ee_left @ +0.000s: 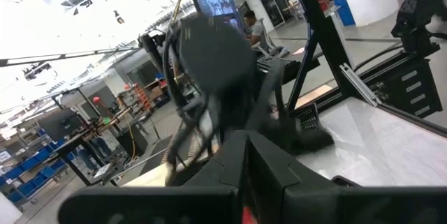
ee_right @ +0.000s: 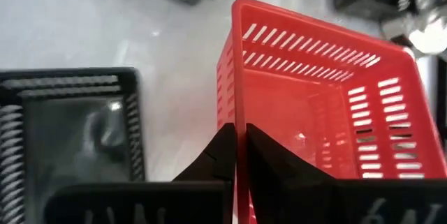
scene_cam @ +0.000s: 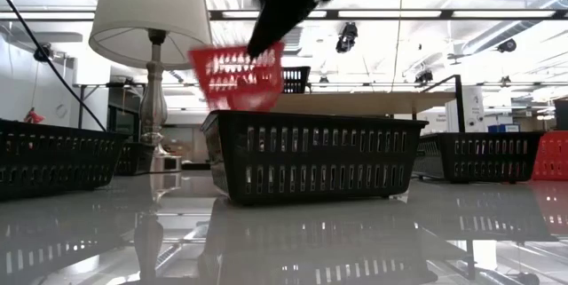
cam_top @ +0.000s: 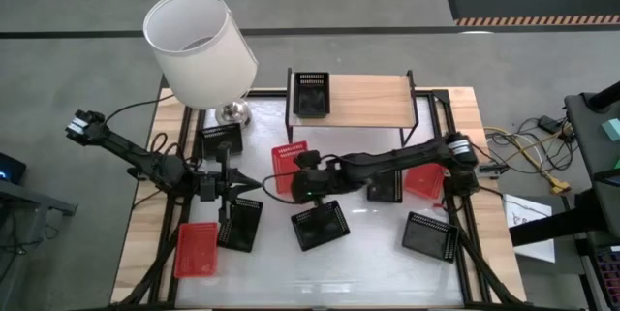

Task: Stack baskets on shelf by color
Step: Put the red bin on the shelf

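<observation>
My right gripper is over the table's middle, shut on a red basket, which shows lifted in the low view and close up in the right wrist view. My left gripper hovers shut at the middle left, its fingers pointing toward the table's right and touching nothing. The light-wood shelf stands at the far edge with one black basket on its left end. Several more black baskets and two other red ones rest on their bottoms on the table. My right gripper pinches one side wall of the red basket at its rim, one finger outside and one inside. The fingers come from above, slanting from the table's right. The basket is lifted clear and hangs tilted below them.
A lamp with a white shade stands at the far left, its metal base beside the shelf. A black basket sits on the near side of the lifted red one. The shelf's middle and right parts are bare. Cables lie beyond the table's right edge.
</observation>
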